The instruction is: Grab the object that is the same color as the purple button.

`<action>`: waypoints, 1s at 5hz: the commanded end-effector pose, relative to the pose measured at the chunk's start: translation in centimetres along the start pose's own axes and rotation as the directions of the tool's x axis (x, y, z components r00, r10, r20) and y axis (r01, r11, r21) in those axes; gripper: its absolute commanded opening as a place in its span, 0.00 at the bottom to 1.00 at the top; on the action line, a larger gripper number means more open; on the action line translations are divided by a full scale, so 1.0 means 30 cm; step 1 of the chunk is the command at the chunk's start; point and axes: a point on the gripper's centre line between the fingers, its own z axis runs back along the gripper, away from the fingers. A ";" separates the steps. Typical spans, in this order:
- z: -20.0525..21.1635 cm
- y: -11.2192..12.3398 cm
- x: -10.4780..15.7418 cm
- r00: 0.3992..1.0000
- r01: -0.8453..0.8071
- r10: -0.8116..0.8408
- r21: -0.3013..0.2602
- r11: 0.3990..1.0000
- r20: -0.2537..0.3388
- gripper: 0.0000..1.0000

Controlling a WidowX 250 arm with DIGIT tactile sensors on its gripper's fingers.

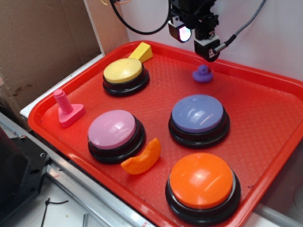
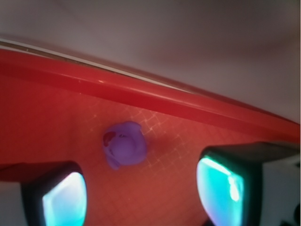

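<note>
A tiny purple duck toy point(image 1: 202, 74) sits on the red tray point(image 1: 265, 109) near its far rim. My gripper point(image 1: 195, 40) hangs above it, open and holding nothing. In the wrist view the purple duck toy point(image 2: 124, 144) lies beyond the gap, ahead of my gripper point(image 2: 141, 195), closer to the left finger pad point(image 2: 66, 200) than to the right one point(image 2: 218, 190). The purple button point(image 1: 198, 114), a blue-violet dome on a black base, stands mid-tray in front of the toy.
On the tray also stand a yellow button point(image 1: 124, 72), a pink button point(image 1: 113, 130) and an orange button point(image 1: 201, 181). A yellow wedge point(image 1: 141, 51), a pink bolt point(image 1: 66, 108) and an orange crescent slice point(image 1: 142, 158) lie near them. The tray's raised rim point(image 2: 155, 96) runs just behind the duck.
</note>
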 end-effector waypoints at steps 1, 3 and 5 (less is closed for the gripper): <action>0.000 0.000 0.000 1.000 0.000 0.000 0.000 1.000 0.000 1.00; 0.000 0.000 0.000 1.000 0.000 0.000 0.000 1.000 0.000 1.00; -0.205 -0.037 -0.004 0.981 0.035 -0.047 -0.068 0.997 -0.186 0.02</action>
